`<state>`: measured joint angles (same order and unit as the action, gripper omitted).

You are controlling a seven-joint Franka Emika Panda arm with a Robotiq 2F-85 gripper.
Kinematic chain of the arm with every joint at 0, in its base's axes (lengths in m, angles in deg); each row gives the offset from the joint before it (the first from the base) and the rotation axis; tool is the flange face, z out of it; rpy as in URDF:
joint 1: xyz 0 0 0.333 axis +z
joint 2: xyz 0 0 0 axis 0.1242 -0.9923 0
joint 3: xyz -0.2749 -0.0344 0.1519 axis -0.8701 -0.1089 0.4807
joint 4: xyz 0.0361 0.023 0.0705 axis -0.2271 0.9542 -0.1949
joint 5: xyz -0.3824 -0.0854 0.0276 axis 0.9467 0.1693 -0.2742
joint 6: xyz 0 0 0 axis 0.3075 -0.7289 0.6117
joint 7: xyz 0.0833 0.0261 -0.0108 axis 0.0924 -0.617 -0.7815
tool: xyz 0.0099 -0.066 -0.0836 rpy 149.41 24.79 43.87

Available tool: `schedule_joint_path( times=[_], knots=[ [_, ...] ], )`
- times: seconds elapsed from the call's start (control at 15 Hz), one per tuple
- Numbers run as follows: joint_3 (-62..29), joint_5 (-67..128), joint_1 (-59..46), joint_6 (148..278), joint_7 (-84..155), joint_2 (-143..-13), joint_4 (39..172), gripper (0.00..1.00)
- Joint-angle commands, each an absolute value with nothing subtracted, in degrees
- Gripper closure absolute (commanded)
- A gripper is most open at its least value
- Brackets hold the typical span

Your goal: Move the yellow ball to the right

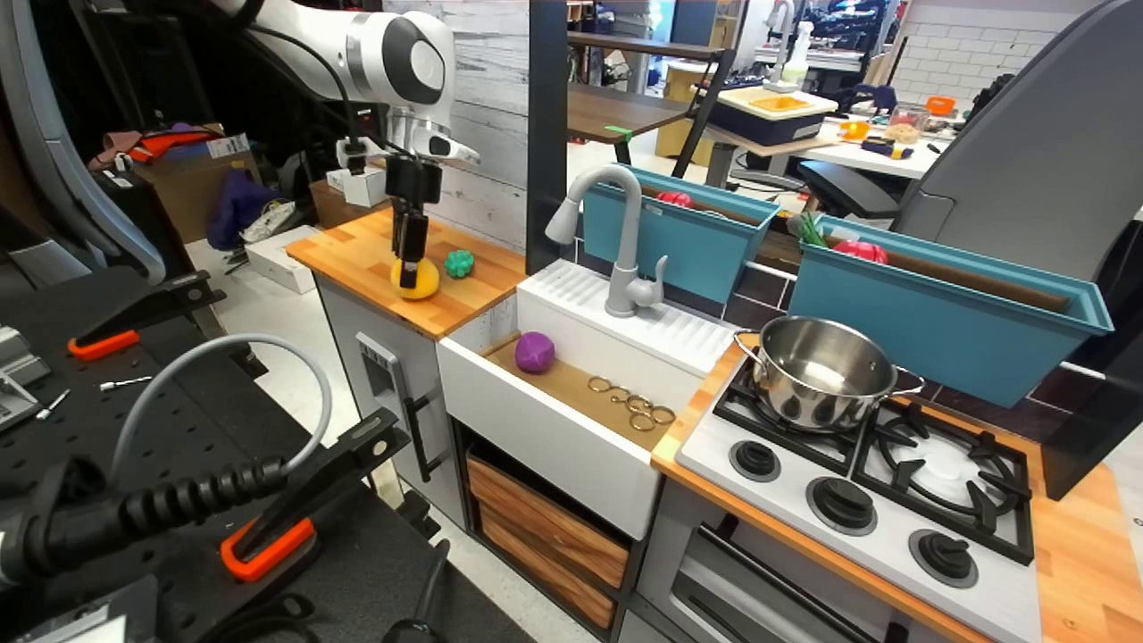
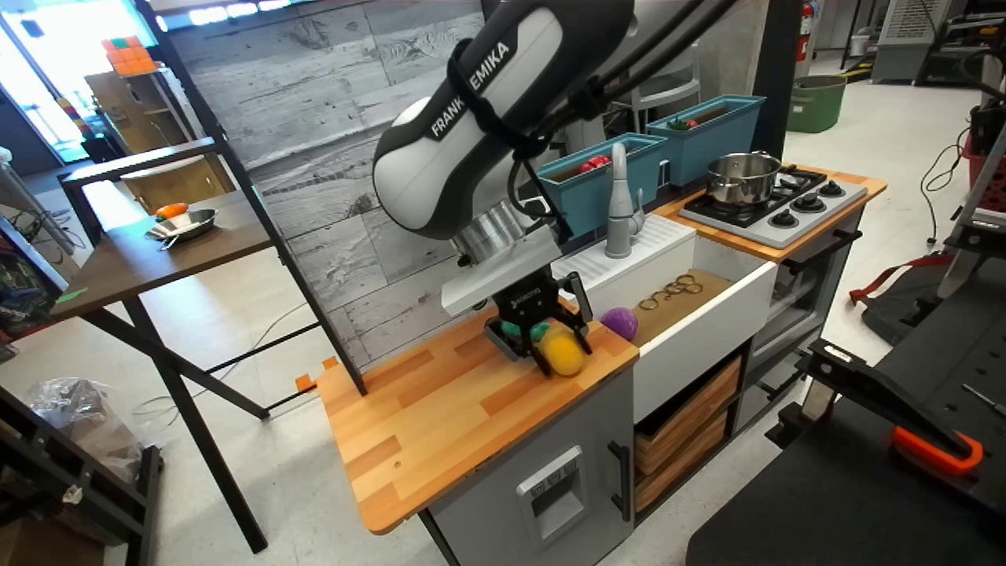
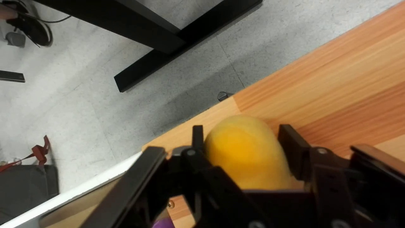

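Pointed downward, the gripper (image 3: pixel 242 141) is found opening around the yellow ball (image 3: pixel 248 155); in the wrist view, its black fingertips (image 3: pixel 292 150) are set at opposite sides of the smooth yellow-orange surface. The ball is located at the wooden countertop (image 2: pixel 440 424), toward the sink end and near the front edge, though whether the wood is touched by its underside cannot be told. Just beside the ball, nearer the gray plank panel (image 1: pixel 487 116), a small green object (its visible side is covered in knobs) (image 1: pixel 459 263) is seated on the same wood. Above, the white and black arm (image 2: pixel 464 149) is bent down toward the counter.

Within the white sink (image 1: pixel 554 455), a purple ball (image 1: pixel 535 353) is placed at the end nearer that countertop, and several gold-coloured rings (image 1: pixel 640 412) are laid toward the far end. Behind the basin, a gray faucet (image 1: pixel 629 232) is mounted. On the stove (image 1: pixel 891 525), a metal pot (image 1: pixel 817 411) is set over the burner nearer the sink. Two teal planters (image 1: pixel 670 248) are lined up at the back, and red items (image 1: pixel 860 252) are partly seen inside them.
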<state>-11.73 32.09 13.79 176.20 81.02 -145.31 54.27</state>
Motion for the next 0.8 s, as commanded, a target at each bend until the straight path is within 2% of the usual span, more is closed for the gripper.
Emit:
schedule_joint_path(
  times=[0.0, 0.13, 0.73],
  knots=[
    [-10.3, 30.5, 13.1, 172.7, 79.7, -145.0, 53.7, 0.06],
    [-9.7, 30.1, 13.0, 171.6, 78.5, -143.8, 54.3, 0.0],
    [-7.9, 29.9, 14.7, 179.5, 74.8, -130.1, 59.1, 0.0]
  ],
)
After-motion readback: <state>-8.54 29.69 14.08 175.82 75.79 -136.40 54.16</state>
